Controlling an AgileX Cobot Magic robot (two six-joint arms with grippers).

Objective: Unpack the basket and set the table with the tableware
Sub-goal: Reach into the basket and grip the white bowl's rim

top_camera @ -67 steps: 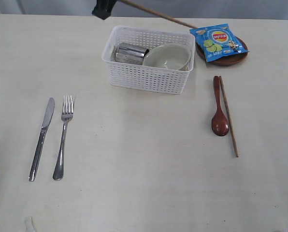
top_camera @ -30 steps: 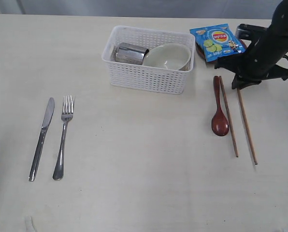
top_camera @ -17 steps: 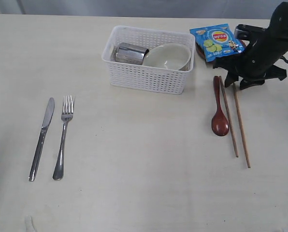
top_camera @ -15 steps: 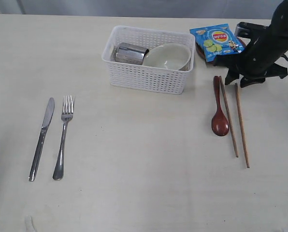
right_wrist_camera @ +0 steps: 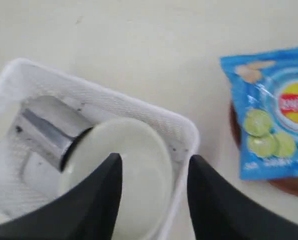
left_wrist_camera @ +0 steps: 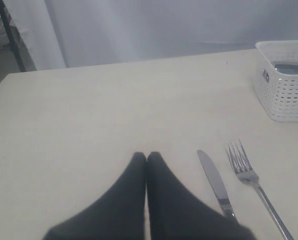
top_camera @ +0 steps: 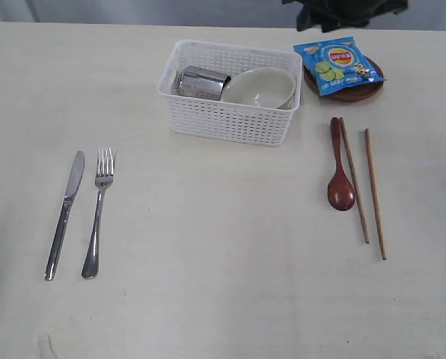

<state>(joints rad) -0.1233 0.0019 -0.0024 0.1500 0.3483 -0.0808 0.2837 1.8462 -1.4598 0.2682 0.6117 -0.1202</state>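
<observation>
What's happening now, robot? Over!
Left fingers shut, near steel knife. Right fingers open, empty, facing off-white round bowl in white perforated plastic basket. Shiny steel cup lies on its side beside bowl.

It looks like a lab or test room, not a home: a large pale cream wood-grain desk (top_camera: pixel 223 284) stands before a plain pale grey curtain (left_wrist_camera: pixel 164 25) hung as backdrop.

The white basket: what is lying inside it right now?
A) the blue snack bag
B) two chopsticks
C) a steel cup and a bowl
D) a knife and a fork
C: the steel cup lies on its side next to the off-white bowl inside the basket.
</observation>
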